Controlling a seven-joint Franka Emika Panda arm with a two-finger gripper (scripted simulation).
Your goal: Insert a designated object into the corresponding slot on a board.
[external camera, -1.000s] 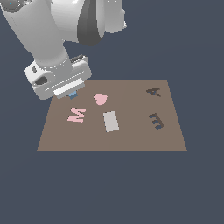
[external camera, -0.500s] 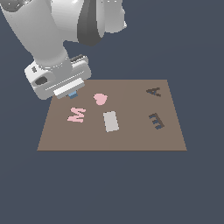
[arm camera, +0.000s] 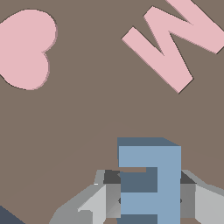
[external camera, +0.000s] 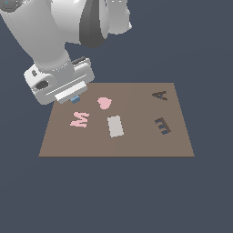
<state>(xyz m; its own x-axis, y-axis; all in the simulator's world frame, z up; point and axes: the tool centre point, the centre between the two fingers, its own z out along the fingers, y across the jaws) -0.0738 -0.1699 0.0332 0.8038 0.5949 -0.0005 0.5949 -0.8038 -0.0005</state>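
The blue E block (external camera: 75,98) sits at the far corner of the brown board (external camera: 136,143), on the exterior view's left, mostly hidden under my hand. In the wrist view the blue E block (arm camera: 168,175) lies between my fingers (arm camera: 109,197), which touch both of its sides. My gripper (arm camera: 150,192) is shut on it, at or just above the board surface; it also shows in the exterior view (external camera: 74,97). The dark E-shaped slot (external camera: 162,126) lies far off on the exterior view's right and is empty.
A pink M (external camera: 79,119), a pink heart (external camera: 104,103) and a grey rectangle (external camera: 115,126) lie on the board between the gripper and the slot. A dark A-shaped recess (external camera: 159,95) sits beyond the E slot. The heart (arm camera: 26,48) and M (arm camera: 175,43) show in the wrist view.
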